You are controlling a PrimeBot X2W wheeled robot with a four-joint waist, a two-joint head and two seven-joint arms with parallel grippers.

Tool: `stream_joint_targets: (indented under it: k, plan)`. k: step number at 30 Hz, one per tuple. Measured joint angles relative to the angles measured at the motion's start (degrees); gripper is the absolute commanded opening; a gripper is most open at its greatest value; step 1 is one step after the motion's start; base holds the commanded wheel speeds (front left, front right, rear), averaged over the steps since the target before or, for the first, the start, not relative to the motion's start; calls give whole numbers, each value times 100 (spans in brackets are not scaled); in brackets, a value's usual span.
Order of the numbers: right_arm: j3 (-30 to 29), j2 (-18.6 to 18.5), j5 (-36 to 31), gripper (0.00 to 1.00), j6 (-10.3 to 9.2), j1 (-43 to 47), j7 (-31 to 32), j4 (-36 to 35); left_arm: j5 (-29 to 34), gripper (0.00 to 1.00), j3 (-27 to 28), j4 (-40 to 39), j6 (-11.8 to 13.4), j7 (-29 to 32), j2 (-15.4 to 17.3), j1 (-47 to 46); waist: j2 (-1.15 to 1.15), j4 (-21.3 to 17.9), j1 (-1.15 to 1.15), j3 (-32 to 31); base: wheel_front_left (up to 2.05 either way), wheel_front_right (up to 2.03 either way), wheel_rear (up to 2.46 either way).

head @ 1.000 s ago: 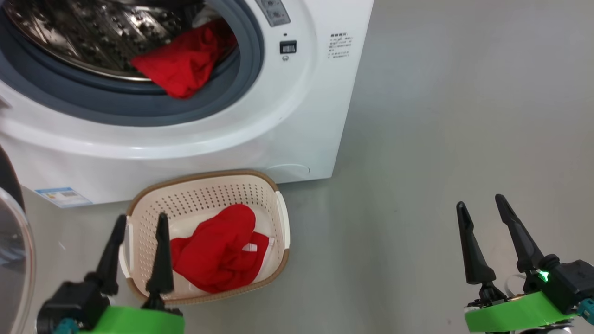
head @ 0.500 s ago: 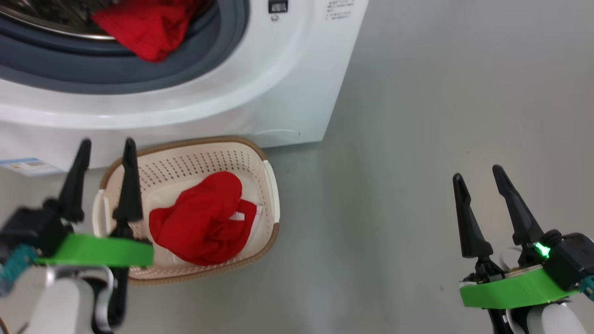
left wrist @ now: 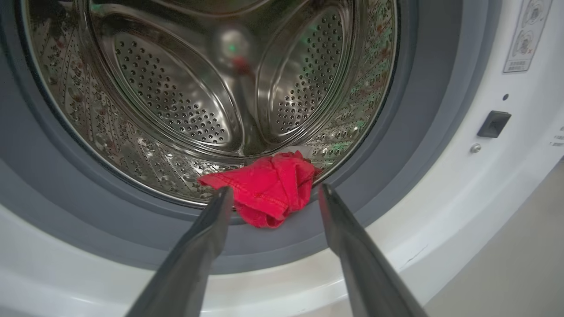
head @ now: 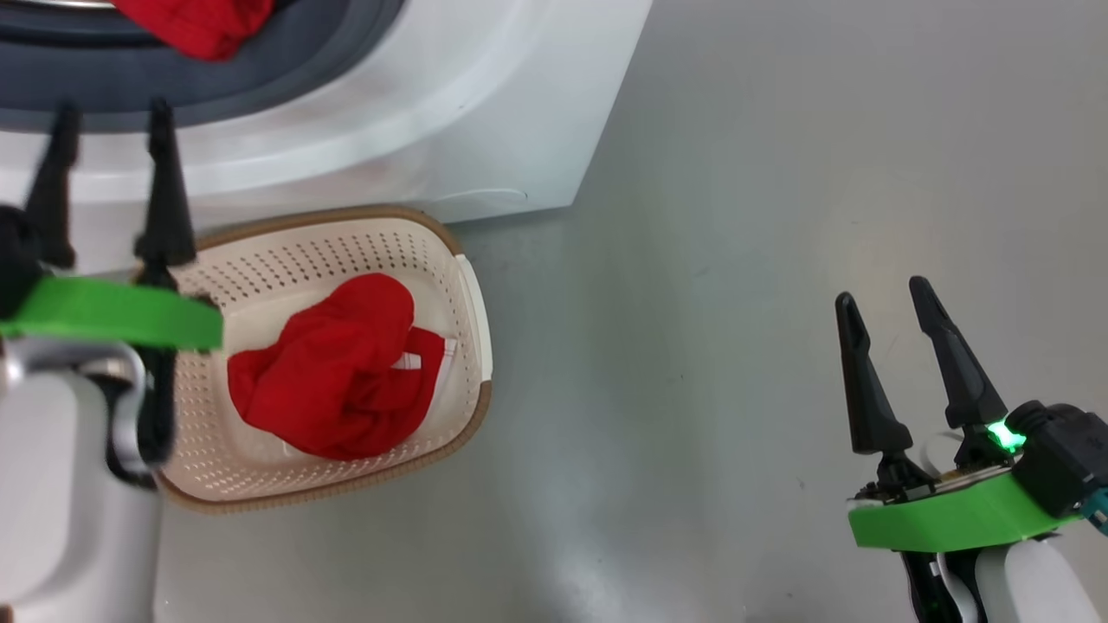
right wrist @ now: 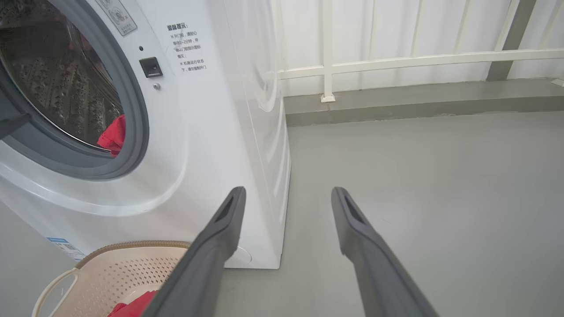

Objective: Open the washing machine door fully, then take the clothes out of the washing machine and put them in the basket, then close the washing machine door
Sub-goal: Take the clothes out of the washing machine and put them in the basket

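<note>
One red garment (head: 333,381) lies in the basket (head: 346,251); a second garment (left wrist: 269,200) waits at the near lip of the washing machine (head: 485,112) drum, ahead of my left jaws. Both pairs of jaws gape wide, empty; door closing comes last

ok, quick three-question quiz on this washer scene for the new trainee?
1. True or false: a red garment lies in the basket.
2. In the left wrist view, the left gripper points at: A) the red cloth at the front edge of the drum; B) a sock on the floor; C) a closed door.
3. Fill in: the right gripper is ___ and holds nothing.
Key: 1 true; 2 A; 3 open.
</note>
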Motion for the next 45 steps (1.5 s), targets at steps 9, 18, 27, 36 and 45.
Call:
stream_joint_targets:
  k: [9,18,27,36,45]
  plan:
    - [35,0,52,100,0,-137,0,0,107,100,-31,856,-16,35,301,-1188,0,-52,0,351,0,0,0]
    - [172,-3,56,100,0,-286,0,14,224,100,-293,1757,-67,426,404,-2285,0,-103,0,583,0,0,0]
    - [326,-5,69,100,0,-323,0,43,448,100,-649,2546,-111,1224,492,-3235,0,-241,0,725,0,0,0]
    - [369,-4,100,100,0,-326,0,64,705,100,-1021,3256,-155,1892,527,-3780,0,-395,0,859,0,0,0]
    - [412,-3,101,100,0,-443,0,64,818,100,-1179,3466,-107,1937,534,-4114,0,-469,0,975,0,0,0]
